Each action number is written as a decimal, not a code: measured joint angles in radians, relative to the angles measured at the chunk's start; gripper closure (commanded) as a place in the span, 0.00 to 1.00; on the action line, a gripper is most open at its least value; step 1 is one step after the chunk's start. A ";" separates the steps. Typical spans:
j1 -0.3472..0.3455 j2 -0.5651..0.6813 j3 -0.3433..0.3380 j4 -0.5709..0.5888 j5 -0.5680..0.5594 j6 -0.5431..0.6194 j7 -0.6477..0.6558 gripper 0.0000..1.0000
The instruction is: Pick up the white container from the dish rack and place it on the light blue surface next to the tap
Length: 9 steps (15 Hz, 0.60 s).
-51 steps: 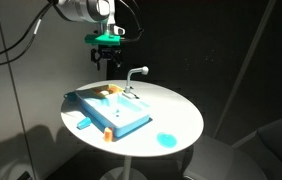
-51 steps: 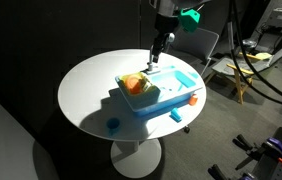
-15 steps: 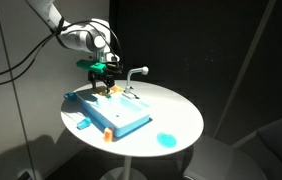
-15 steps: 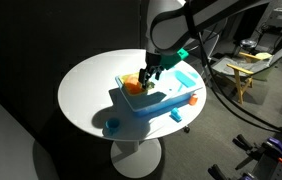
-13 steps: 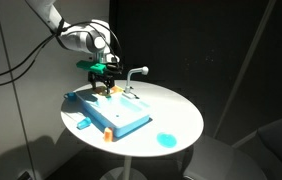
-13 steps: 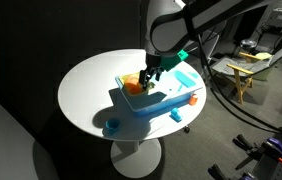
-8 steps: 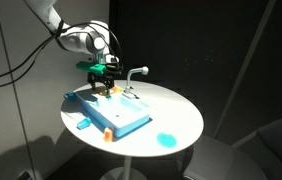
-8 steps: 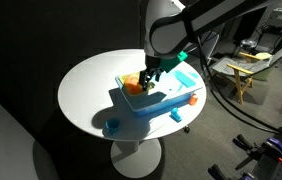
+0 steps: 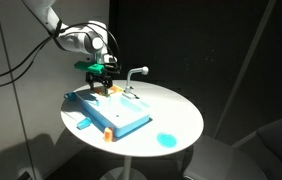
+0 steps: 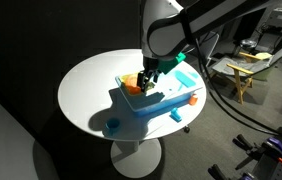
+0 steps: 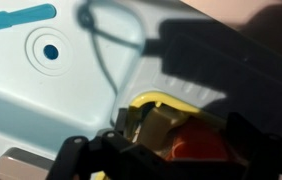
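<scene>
The light blue surface point(image 9: 131, 118) point(image 10: 166, 100) point(image 11: 21, 85) lies on the round white table. At one end of it sits the orange dish rack point(image 9: 109, 93) point(image 10: 131, 86). My gripper point(image 9: 106, 84) point(image 10: 146, 78) point(image 11: 166, 150) hangs low over the rack, open, its dark fingers point(image 11: 81, 152) spread to either side. In the wrist view a pale cup-like thing, the white container point(image 11: 153, 124), sits in shadow inside the rack's yellow-orange rim point(image 11: 171, 100), between the fingers. The grey-white tap point(image 9: 134, 74) stands just beyond the rack. Whether the fingers touch the container I cannot tell.
A round bright blue disc point(image 9: 166, 140) point(image 10: 114, 126) lies on the table point(image 9: 176, 110) beside the unit. A small orange block point(image 9: 109, 134) point(image 10: 178, 117) sits at the unit's edge. A round hole point(image 11: 50, 50) marks the blue deck.
Since the oldest frames my arm has come down from high above the table to the dish rack. Over the last second it has barely moved and the jaws stay open.
</scene>
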<state>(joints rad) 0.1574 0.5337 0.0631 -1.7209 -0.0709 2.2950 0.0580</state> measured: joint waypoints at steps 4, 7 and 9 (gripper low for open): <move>0.000 0.017 -0.001 0.021 0.000 0.000 0.000 0.00; 0.000 0.035 -0.005 0.048 -0.003 -0.003 0.000 0.00; 0.000 0.046 -0.008 0.064 -0.013 -0.007 0.000 0.00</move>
<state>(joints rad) 0.1579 0.5796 0.0553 -1.6572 -0.0838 2.2885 0.0579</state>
